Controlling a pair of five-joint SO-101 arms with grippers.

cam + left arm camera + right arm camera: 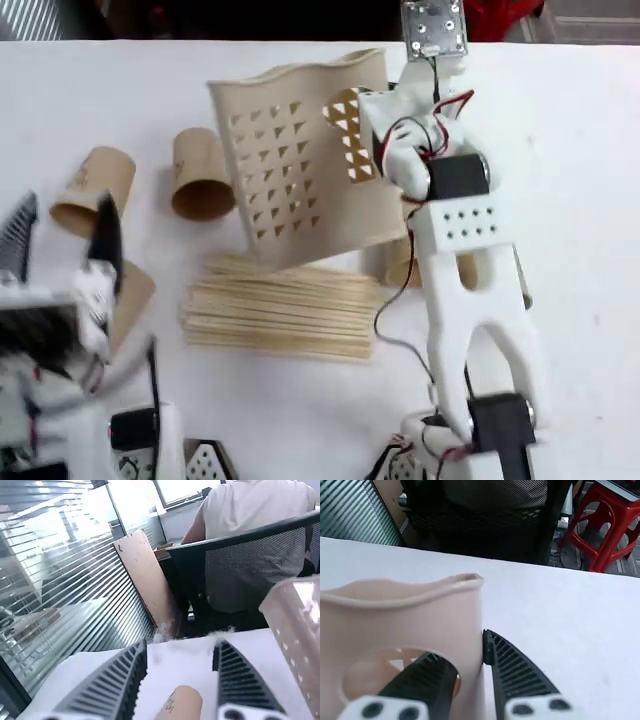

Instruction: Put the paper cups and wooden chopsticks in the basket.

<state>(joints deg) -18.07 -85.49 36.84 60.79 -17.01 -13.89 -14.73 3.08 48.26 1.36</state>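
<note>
Basket, tilted at twelve o'clock with my right gripper pinching its wall, could slip onto the chopsticks at six; my left gripper, fingers spread, may knock the cup at nine rolling.

My white table carries everything. A paper cup lies on its side near the left edge. A second cup lies on its side just beside the tipped basket, its mouth facing me. The wooden chopsticks lie in 1 flat bundle in the middle, just beside the basket's lower edge. A brown shape under my left arm and another shape behind my right are probably 2 more cups.
</note>
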